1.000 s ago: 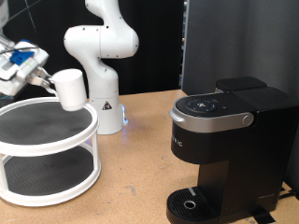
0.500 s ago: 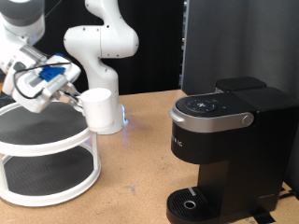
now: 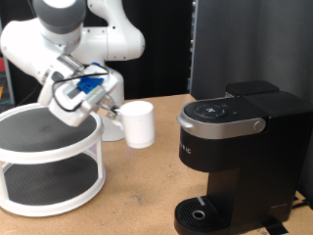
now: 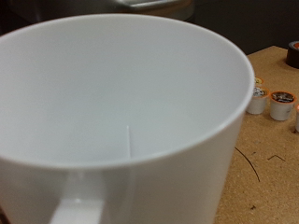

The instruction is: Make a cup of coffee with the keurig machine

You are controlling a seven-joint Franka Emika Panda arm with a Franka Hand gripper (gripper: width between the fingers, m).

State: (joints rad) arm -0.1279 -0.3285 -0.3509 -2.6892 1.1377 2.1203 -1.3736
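the smooth white ceramic cup [image 3: 138, 123], empty inside, hangs by its handle in the gripper [image 3: 110, 108], whose jaws are closed on it, now carried right past the round two-tier white rack [image 3: 49, 157] toward the boxy matte black keurig machine [image 3: 240, 147], lid down.

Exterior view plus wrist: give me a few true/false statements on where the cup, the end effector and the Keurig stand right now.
1. The end effector holds the cup in the air. True.
2. The cup sits on the keurig machine's drip base. False: the base is bare; the cup hangs to the machine's left in the exterior view.
3. The machine's lid is down. True.
4. The cup is full of coffee. False: the wrist view shows a white, empty inside.
5. The cup rests on the white two-tier stand. False: it is beside the stand, off it.
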